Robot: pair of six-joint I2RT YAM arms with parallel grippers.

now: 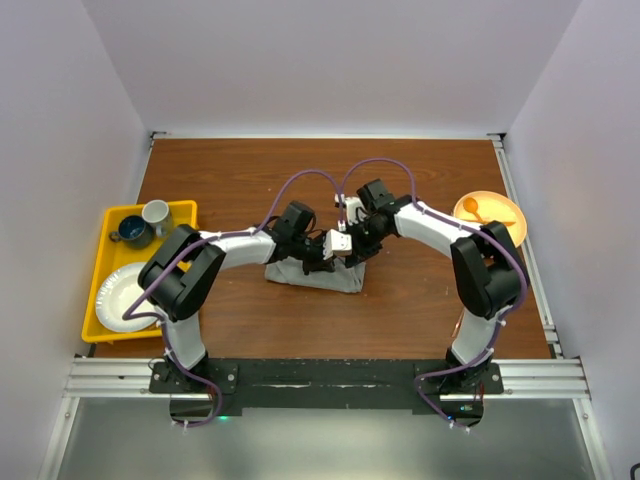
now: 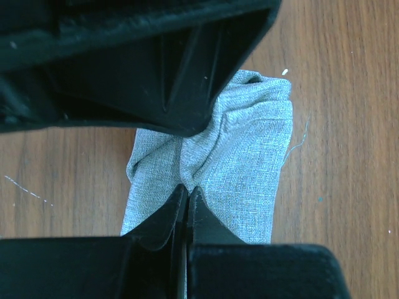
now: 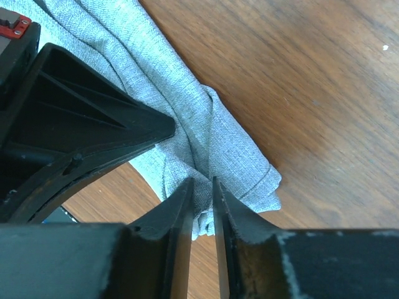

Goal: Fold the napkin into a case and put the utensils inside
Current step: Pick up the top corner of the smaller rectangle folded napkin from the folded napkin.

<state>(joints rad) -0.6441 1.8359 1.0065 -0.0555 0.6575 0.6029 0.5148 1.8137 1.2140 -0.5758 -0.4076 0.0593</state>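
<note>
The napkin (image 1: 320, 276) is a narrow, bunched grey strip on the wooden table, at the middle of the top view. My left gripper (image 1: 318, 262) meets it from the left. In the left wrist view that gripper (image 2: 187, 189) is shut, pinching a fold of the napkin (image 2: 249, 156). From the right comes my right gripper (image 1: 352, 258). Its jaws (image 3: 201, 182) stand a little apart with a ridge of the napkin (image 3: 230, 143) between them. The two grippers nearly touch over the cloth. An orange spoon is in view at the right.
A yellow tray (image 1: 100, 255) at the left edge holds a white plate (image 1: 125, 297), a dark mug (image 1: 131, 231) and a grey cup (image 1: 156, 213). At the right sits an orange plate (image 1: 505, 228) with an orange spoon (image 1: 484, 209). White walls enclose the table.
</note>
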